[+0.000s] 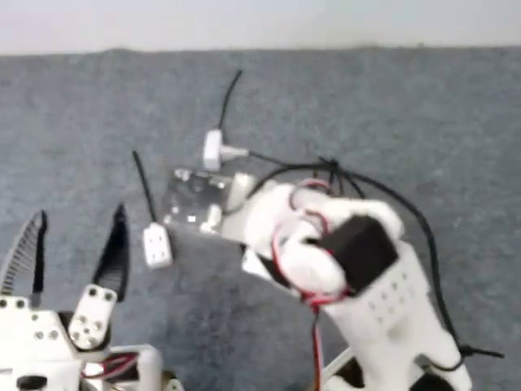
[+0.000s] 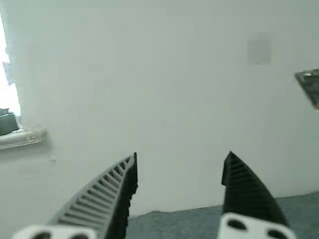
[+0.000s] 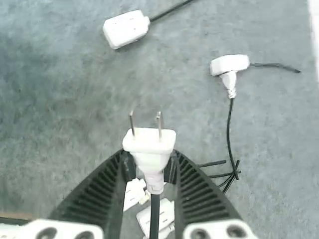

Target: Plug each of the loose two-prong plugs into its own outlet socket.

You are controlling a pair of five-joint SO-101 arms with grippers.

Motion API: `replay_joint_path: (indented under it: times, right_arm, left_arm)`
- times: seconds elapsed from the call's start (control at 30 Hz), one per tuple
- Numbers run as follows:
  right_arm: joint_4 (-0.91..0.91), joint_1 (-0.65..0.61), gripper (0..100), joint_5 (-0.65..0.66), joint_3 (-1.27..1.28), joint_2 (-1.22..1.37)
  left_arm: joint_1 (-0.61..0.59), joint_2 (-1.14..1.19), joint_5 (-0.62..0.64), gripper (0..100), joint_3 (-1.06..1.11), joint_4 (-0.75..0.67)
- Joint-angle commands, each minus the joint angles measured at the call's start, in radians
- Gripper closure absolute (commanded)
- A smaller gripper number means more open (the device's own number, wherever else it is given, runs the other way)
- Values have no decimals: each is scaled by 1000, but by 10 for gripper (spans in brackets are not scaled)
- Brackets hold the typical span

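My right gripper (image 3: 149, 155) is shut on a white two-prong plug (image 3: 149, 142), whose prongs point away from the wrist above the grey carpet. Ahead of it lies a white outlet socket (image 3: 124, 28) with a black cord; from above, this socket (image 1: 156, 244) sits left of the right arm (image 1: 342, 252). A second white piece (image 3: 229, 64) with black cords lies to one side, and from above that piece (image 1: 213, 149) is farther back. My left gripper (image 1: 80, 213) stands open at the front left with nothing in it; in its wrist view the left gripper (image 2: 182, 156) faces a white wall.
Grey carpet (image 1: 423, 122) covers the table up to a white wall at the back. Black cables (image 1: 391, 195) loop around the right arm. More white plugs (image 3: 154, 215) lie under the right gripper. Open carpet lies at the far right and far left.
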Motion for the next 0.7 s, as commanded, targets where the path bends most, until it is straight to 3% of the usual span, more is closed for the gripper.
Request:
replay_joint_path:
  times: [0.0, 0.37, 0.67]
  right_arm:
    - [30, 8, 991, -29, -51, -59]
    - [21, -24, 991, -51, -55, -53]
    - [-1, -145, 991, -77, -57, -54]
  left_arm:
    - [135, 8, -15, 727, 4, -28]
    - [295, 6, -25, 727, 27, 44]
    - [436, 6, -52, 727, 189, 20]
